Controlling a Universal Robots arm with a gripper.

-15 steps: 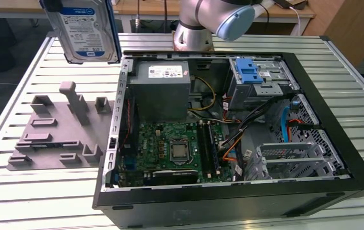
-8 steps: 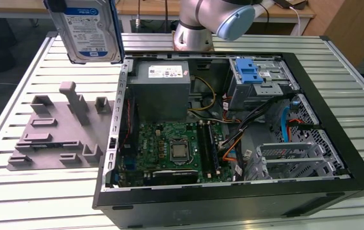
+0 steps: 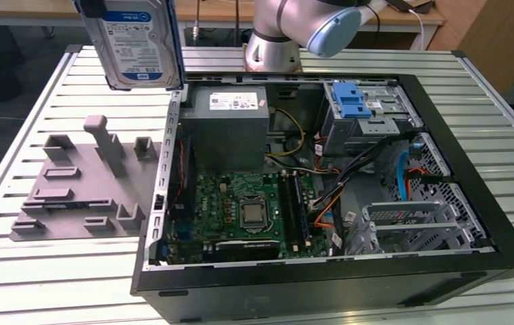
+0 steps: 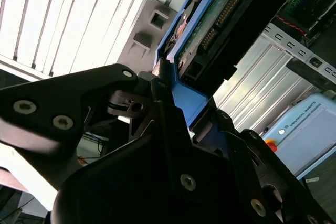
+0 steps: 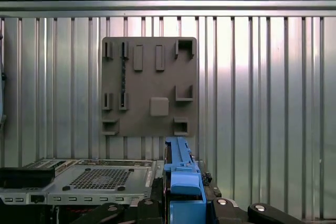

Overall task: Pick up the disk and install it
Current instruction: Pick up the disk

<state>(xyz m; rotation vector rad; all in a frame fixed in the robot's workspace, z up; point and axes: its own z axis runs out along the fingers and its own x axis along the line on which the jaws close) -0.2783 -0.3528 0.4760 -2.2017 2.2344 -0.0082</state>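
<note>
The disk [image 3: 135, 44] hangs upright in the air above the far left corner of the open computer case [image 3: 473, 203], its white-and-blue label facing the exterior camera and its blue carrier frame along the edges. In the second wrist view my gripper [image 4: 173, 103] is shut on the blue frame of the disk [image 4: 215, 24], whose green circuit-board side shows. The first wrist view looks straight down past the gripper [image 5: 181, 200] and the blue edge of the disk [image 5: 181, 169].
Inside the case lie a motherboard [image 3: 248, 210], a grey power supply box [image 3: 229, 128] and a grey drive cage with a blue latch [image 3: 361, 108]. A grey fixture plate [image 3: 76, 189] with slots sits on the slatted table at the exterior view's left. The arm's base [image 3: 275, 40] stands behind the case.
</note>
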